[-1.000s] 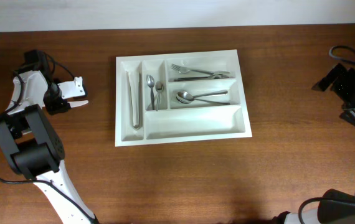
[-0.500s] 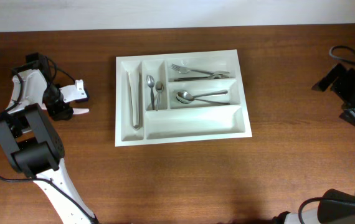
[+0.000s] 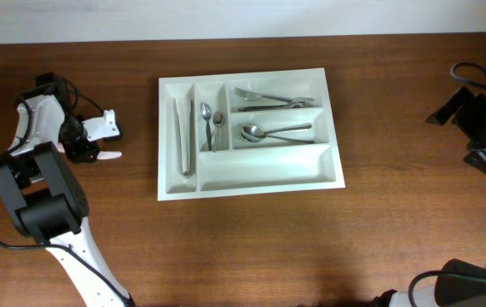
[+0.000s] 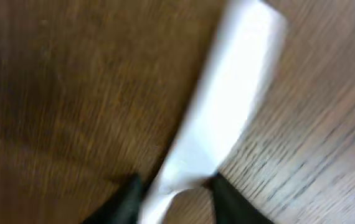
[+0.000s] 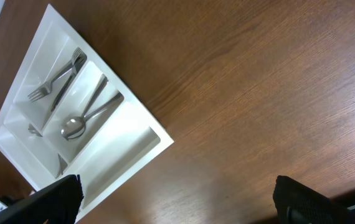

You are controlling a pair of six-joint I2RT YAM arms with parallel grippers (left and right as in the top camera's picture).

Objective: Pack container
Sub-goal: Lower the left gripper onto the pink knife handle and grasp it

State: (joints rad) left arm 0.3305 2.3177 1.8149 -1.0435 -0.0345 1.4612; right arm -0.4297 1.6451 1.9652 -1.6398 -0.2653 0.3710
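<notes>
The container [image 3: 251, 189], a white cutlery tray, lies at the table's middle and also shows in the right wrist view [image 5: 124, 134]. It holds metal forks [image 3: 273, 97], spoons [image 3: 273, 132], two small spoons [image 3: 211, 124] and a long piece [image 3: 183, 136]; its long front compartment is bare. Left of the tray, my left gripper [image 3: 89, 150] sits low over the wood. In the blurred left wrist view its black fingers [image 4: 177, 202] are closing, still apart, on both sides of a flat white plastic piece [image 4: 227, 106]. My right gripper [image 5: 187, 202] hangs open over bare wood at the far right [image 3: 482, 128].
The white piece [image 3: 103, 126] lies on the wood between the left arm and the tray's left wall. The left arm's base [image 3: 43, 205] stands at the front left. Cables trail behind the right arm [image 3: 473, 77].
The left gripper has shifted slightly toward the front of the table and its fingers have narrowed around the white piece. The right arm and the tray have not moved.
</notes>
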